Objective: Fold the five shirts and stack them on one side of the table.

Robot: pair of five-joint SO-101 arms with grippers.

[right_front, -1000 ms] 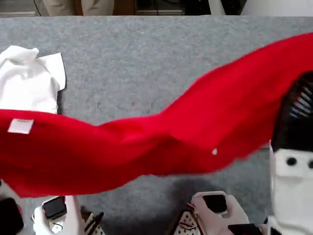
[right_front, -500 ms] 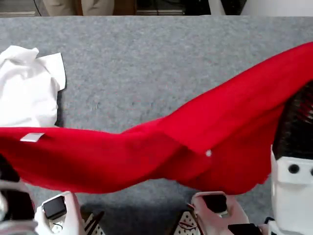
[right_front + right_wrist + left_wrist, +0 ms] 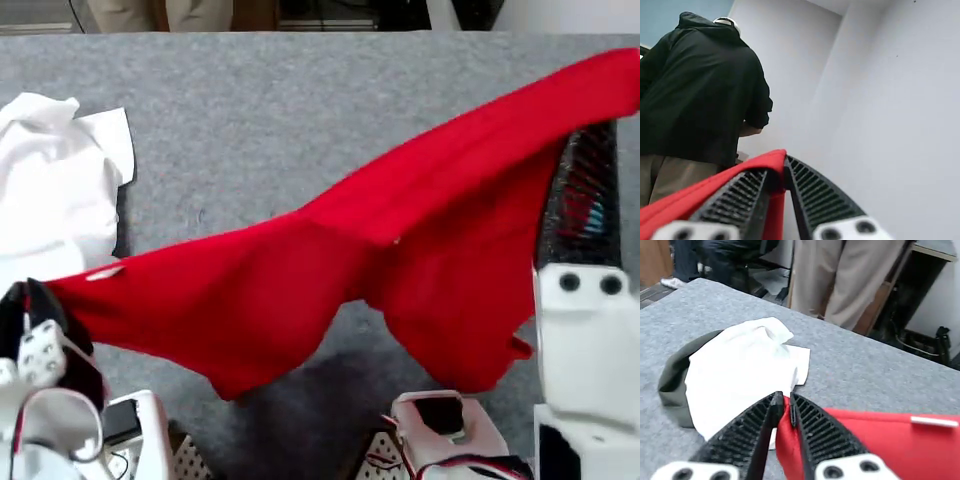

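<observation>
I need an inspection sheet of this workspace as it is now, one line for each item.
Surface: grey felt table.
Job's things: red shirt stretched in the air between both arms; white shirt crumpled on an olive garment, on the left arm's side.
Clutter: nothing seen.
Grippers: left gripper, jaws shut on red shirt; right gripper, jaws shut on red shirt.
Cables: thin red wires by an arm base.
Surroundings: white wall.
</observation>
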